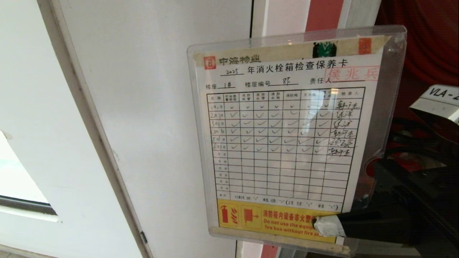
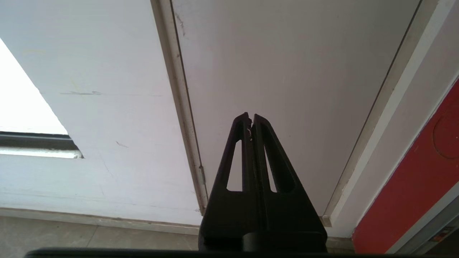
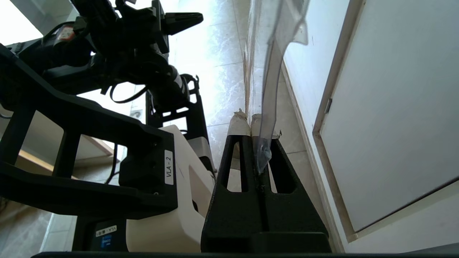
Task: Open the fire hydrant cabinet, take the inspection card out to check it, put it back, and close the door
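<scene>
I have the card [image 1: 283, 143] up in front of the head camera, held in the right claw [image 1: 328, 226]. The claw is clamped on the card's lower right corner, over the yellow band, with a taped fingertip [image 1: 330, 225] pressed flat on the printed face. The card sits in a clear plastic sleeve [image 1: 389, 89] that sticks out past the paper on the right side and along the top. It is tilted slightly, its face toward me, and I can read the printed grid with ticks and signatures filling the upper rows; the lower rows are blank.

In the right wrist view the claw [image 3: 251, 123] has its two fingers pressed together on the sleeve's edge [image 3: 269, 89], which I see almost edge-on running away from the tips.

Behind the card is a plain white door [image 1: 154, 107] with a pale frame. To the right of the card I can see the red inside of the cabinet [image 1: 426, 39], partly hidden by the right arm [image 1: 405, 200].

The left claw [image 2: 251, 120] is parked low, fingers closed tight with nothing between them, pointing at the white door [image 2: 287, 71] near the floor [image 2: 71, 240]. A strip of red cabinet panel [image 2: 412, 186] shows at the side of that view.
</scene>
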Motion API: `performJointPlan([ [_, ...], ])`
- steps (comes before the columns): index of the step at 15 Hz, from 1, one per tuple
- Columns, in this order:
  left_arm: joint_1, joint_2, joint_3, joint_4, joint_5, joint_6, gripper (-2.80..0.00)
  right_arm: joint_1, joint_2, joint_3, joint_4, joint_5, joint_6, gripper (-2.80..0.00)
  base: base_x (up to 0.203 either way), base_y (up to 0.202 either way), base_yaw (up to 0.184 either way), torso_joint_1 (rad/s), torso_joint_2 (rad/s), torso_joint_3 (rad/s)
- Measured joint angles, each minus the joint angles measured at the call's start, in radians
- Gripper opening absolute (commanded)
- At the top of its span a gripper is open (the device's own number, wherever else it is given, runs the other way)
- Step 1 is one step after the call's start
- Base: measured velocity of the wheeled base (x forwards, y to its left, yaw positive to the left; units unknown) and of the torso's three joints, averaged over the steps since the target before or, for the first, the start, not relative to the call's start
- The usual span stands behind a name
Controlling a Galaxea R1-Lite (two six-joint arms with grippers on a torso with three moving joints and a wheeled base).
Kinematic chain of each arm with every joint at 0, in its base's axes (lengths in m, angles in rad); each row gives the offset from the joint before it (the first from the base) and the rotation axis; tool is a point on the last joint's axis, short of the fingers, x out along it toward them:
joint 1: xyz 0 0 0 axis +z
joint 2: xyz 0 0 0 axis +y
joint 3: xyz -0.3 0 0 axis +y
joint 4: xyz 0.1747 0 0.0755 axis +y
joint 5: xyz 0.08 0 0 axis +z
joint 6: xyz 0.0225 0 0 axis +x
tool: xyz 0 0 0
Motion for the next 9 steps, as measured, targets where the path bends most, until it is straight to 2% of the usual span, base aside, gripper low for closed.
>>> performJointPlan([
  [9, 0.000, 0.000, 0.000, 0.000, 0.000, 0.000, -2.80, 0.019, 0.004, 0.019, -0.001, 0.030, -0.005, -2.80, 0.000, 0.000, 0.000, 0.000, 0.00, 0.000],
])
